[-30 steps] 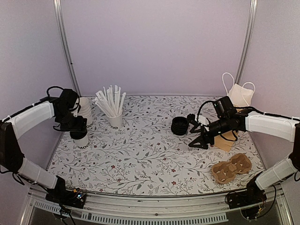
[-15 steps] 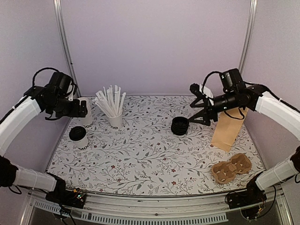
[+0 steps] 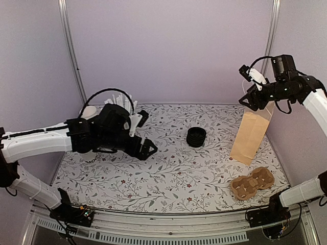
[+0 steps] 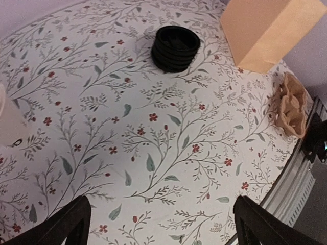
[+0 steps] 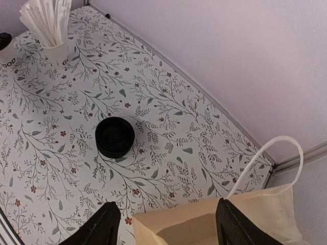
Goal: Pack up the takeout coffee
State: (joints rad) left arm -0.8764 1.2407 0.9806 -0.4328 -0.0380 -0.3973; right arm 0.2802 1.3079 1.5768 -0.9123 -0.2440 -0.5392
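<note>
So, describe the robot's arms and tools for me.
The left arm and right arm have white shells between black joints. The left tool and right tool are black, two-fingered. Black cables loop near both wrists.

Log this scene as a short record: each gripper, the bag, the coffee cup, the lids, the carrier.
paper bag: upright, mouth open, right rear
right gripper: open, above the bag mouth
left gripper: open, empty
takeout coffee: lidded, far left, outside bag
lid stack: centre rear
cup carrier: near right, empty
</note>
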